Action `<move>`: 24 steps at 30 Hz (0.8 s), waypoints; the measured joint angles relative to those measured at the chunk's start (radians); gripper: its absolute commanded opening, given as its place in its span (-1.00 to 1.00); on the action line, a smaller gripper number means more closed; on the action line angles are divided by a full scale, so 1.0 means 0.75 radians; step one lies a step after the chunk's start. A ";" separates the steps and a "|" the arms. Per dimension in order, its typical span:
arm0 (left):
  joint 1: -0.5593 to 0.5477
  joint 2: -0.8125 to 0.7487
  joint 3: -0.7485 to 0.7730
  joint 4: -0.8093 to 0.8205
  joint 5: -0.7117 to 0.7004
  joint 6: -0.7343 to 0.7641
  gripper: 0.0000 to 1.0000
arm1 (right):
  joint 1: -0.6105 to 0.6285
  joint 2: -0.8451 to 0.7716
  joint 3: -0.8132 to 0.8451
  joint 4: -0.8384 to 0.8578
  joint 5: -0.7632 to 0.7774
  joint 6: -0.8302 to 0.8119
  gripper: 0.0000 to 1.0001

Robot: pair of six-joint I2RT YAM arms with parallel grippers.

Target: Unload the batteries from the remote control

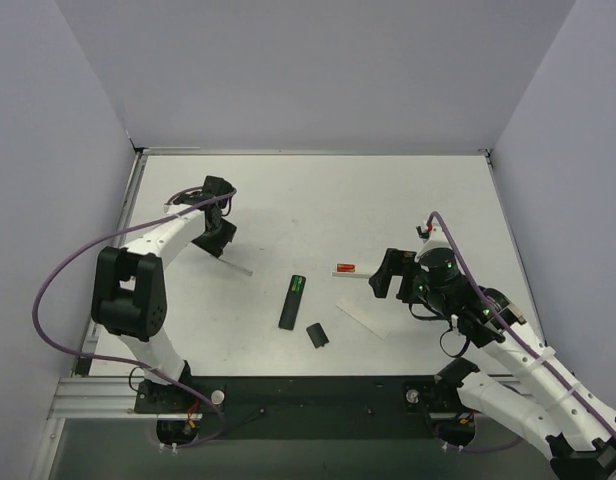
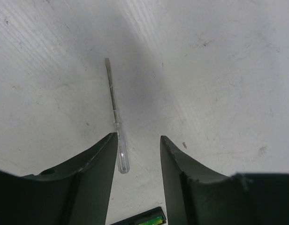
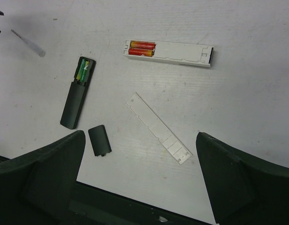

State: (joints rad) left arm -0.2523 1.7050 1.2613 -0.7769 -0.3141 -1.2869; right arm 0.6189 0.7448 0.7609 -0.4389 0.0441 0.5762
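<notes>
The black remote control (image 3: 76,101) is lying flat on the white table (image 1: 288,200), near the middle and between the two arms. Its battery slot is facing up and open at the far end. The green batteries (image 3: 83,71) are sitting inside that slot, side by side. The small black cover (image 3: 99,140) is lying just beside the remote's near end, apart from it.

The left gripper (image 2: 139,140) is hovering low over the table, well to the left of the remote. Its jaws are standing partly apart. The clear handle of a thin screwdriver (image 2: 117,126) is lying on the table below them, touching neither finger (image 2: 97,159), so it is not clamped.

The right gripper (image 3: 140,135) is spread wide and holding nothing. It is hanging over a white cover strip (image 3: 158,127). Beyond that, a white remote (image 3: 170,52) is lying with red batteries (image 3: 142,48) in its open slot.
</notes>
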 measured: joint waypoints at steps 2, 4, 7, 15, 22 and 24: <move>0.000 0.043 0.005 -0.013 0.007 -0.013 -0.04 | 0.007 0.010 0.000 -0.001 0.000 0.001 0.96; 0.000 0.080 0.005 -0.030 0.015 -0.024 -0.04 | 0.015 0.017 0.000 -0.001 0.001 0.001 0.96; -0.001 0.108 0.002 -0.032 0.031 -0.038 -0.04 | 0.017 0.021 0.000 -0.001 0.001 0.001 0.96; -0.002 0.187 -0.018 -0.027 0.040 -0.051 -0.04 | 0.024 0.036 0.004 -0.001 0.001 0.000 0.96; -0.002 0.200 -0.040 -0.026 0.042 -0.055 -0.13 | 0.032 0.046 0.015 -0.005 0.004 0.000 0.95; -0.002 0.206 -0.047 -0.026 0.047 -0.058 -0.17 | 0.033 0.047 0.019 -0.007 0.004 0.000 0.95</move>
State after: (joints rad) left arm -0.2539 1.8595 1.2263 -0.7967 -0.2790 -1.3308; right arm 0.6434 0.7803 0.7750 -0.4438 0.0471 0.5762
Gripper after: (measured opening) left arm 0.441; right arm 0.975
